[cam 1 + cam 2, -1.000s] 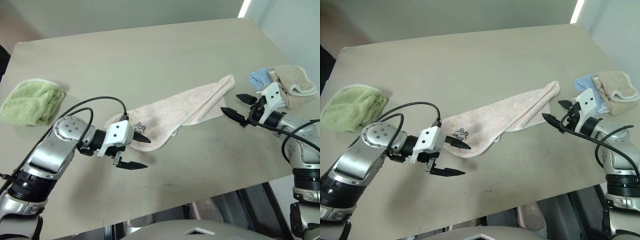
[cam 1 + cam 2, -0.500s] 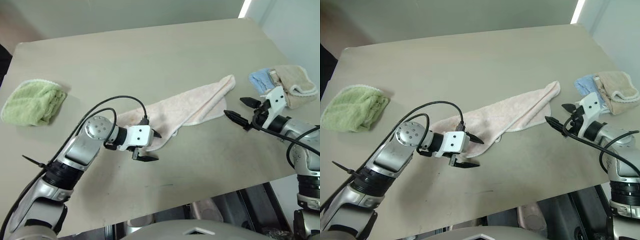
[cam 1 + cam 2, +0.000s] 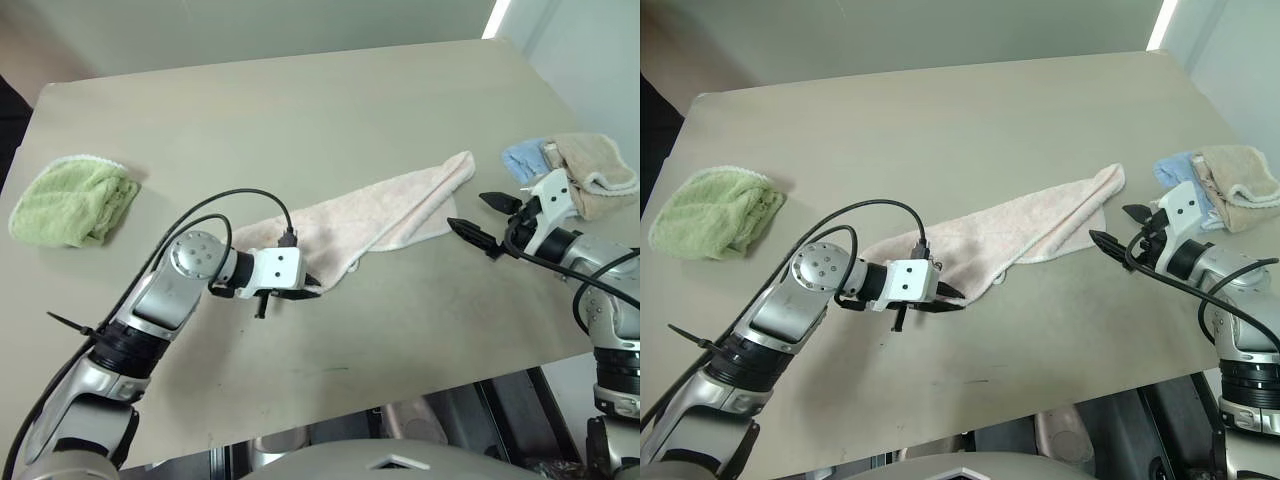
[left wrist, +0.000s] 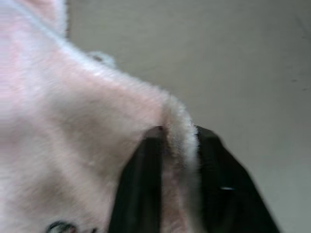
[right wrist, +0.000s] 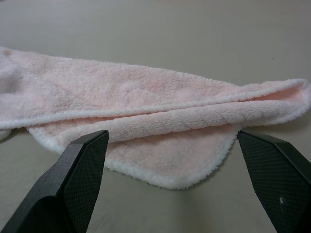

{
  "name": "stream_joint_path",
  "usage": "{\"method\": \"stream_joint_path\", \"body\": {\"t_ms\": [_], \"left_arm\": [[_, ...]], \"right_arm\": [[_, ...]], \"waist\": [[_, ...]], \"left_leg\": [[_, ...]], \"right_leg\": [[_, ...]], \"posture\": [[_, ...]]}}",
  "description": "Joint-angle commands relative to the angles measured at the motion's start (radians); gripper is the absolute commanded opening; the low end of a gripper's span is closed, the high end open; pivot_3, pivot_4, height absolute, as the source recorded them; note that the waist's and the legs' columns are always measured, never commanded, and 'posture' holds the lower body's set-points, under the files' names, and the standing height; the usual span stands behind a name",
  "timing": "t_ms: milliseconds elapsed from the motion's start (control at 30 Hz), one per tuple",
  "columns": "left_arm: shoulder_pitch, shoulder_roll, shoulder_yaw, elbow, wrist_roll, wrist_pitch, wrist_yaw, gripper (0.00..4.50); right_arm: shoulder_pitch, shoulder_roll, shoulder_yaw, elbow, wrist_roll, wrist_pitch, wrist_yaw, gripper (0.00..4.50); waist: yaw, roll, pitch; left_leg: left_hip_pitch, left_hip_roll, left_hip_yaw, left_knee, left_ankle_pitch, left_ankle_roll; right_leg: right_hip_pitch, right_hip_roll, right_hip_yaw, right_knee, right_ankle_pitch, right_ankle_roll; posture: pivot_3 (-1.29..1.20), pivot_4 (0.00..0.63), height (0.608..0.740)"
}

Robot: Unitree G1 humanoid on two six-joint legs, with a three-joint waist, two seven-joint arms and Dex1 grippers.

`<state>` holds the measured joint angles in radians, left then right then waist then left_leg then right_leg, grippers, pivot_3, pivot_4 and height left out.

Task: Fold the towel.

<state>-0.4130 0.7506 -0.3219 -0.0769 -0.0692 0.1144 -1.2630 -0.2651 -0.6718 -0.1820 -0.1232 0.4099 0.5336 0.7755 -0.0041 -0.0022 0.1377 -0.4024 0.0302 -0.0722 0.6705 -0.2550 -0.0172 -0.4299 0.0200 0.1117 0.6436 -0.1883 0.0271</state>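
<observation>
Pinching towel [image 3: 375, 212] edge: L gripper [image 3: 305, 292]; R gripper [image 3: 483, 222] spread, apparently just short.

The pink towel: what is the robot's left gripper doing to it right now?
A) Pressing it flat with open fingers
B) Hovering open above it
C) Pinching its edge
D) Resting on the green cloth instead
C: the left gripper has its two black fingers closed on a fold of the towel's edge.

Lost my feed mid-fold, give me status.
Left gripper shut on towel edge. Right gripper open, just short of the other end. Towel bunched on table. Nothing in the way.
</observation>
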Motion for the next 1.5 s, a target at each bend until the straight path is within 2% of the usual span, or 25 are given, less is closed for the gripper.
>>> {"method": "stream_joint_path", "body": {"t_ms": [33,133,300,467,667,867,1000,1200,1367,1500], "left_arm": [[0.011,0.013,0.059,-0.039,-0.060,0.037,-0.002,0.03],[0.030,0.034,0.098,-0.067,-0.102,0.087,-0.003,0.03],[0.111,0.145,0.225,-0.122,-0.232,0.233,-0.042,0.03],[0.186,0.234,0.293,-0.074,-0.216,0.197,-0.044,0.03],[0.210,0.254,0.346,-0.015,-0.206,0.163,-0.013,0.03],[0.220,0.261,0.349,0.002,-0.197,0.140,-0.009,0.03],[0.218,0.262,0.345,0.016,-0.195,0.130,-0.012,0.03],[0.233,0.286,0.345,0.034,-0.178,0.103,-0.030,0.03],[0.246,0.301,0.341,0.026,-0.174,0.090,-0.038,0.03],[0.275,0.314,0.344,-0.006,-0.169,0.082,-0.044,0.03]], "right_arm": [[-0.031,-0.015,-0.002,-0.011,-0.004,-0.025,0.007,4.50],[-0.055,-0.031,0.009,0.012,-0.021,-0.043,0.021,4.50],[-0.132,-0.071,0.045,0.123,-0.083,-0.109,0.046,4.50],[-0.220,-0.087,0.090,0.271,-0.157,-0.204,0.068,4.50],[-0.361,-0.088,0.190,0.485,-0.276,-0.353,0.109,4.50],[-0.480,-0.091,0.254,0.636,-0.368,-0.534,0.150,4.50],[-0.590,-0.080,0.333,0.812,-0.494,-0.706,0.120,4.50],[-0.708,-0.061,0.405,1.004,-0.599,-0.890,0.128,4.50],[-0.802,-0.030,0.451,1.144,-0.665,-0.982,0.121,4.50],[-0.890,0.029,0.452,1.253,-0.684,-0.976,0.111,4.50]], "waist": [[0.000,0.000,0.000],[-0.001,0.000,0.000],[-0.009,0.000,0.000],[-0.011,0.000,0.000],[-0.014,0.000,0.000],[-0.015,0.000,0.000],[-0.019,0.000,0.000],[-0.020,0.000,0.000],[-0.021,0.000,0.000],[-0.025,0.000,0.000]], "left_leg": [[0.000,0.000,0.000,0.000,0.000,0.000],[0.000,0.000,0.000,0.000,0.000,0.000],[0.000,0.000,0.000,-0.001,0.000,0.000],[0.000,0.000,0.000,-0.003,0.000,0.000],[-0.001,0.000,0.000,-0.003,0.000,0.000],[-0.002,0.001,0.000,-0.005,0.000,0.000],[-0.004,0.001,0.000,-0.006,0.000,0.000],[-0.005,0.002,-0.001,-0.007,-0.001,0.001],[-0.006,0.002,-0.001,-0.007,-0.001,0.001],[-0.007,0.002,-0.001,-0.008,-0.001,0.000]], "right_leg": [[0.000,0.000,0.000,0.000,0.000,0.000],[-0.001,0.000,0.000,0.000,0.000,0.001],[-0.002,0.000,0.000,0.001,0.000,0.000],[-0.003,0.000,0.000,0.001,-0.001,-0.002],[-0.004,0.000,0.000,0.002,0.000,-0.004],[-0.007,0.000,0.000,0.003,0.000,-0.004],[-0.010,0.000,0.000,0.003,0.002,-0.004],[-0.012,0.000,0.000,0.003,0.004,-0.004],[-0.014,0.000,0.000,0.004,0.005,-0.003],[-0.015,0.000,0.000,0.004,0.005,-0.004]], "posture": [[0.00,0.150,0.740],[0.00,0.150,0.740],[0.00,0.150,0.740],[0.00,0.150,0.740],[0.00,0.150,0.740],[0.00,0.150,0.740],[0.00,0.150,0.740],[0.00,0.150,0.740],[0.00,0.150,0.740],[0.00,0.150,0.740]]}}
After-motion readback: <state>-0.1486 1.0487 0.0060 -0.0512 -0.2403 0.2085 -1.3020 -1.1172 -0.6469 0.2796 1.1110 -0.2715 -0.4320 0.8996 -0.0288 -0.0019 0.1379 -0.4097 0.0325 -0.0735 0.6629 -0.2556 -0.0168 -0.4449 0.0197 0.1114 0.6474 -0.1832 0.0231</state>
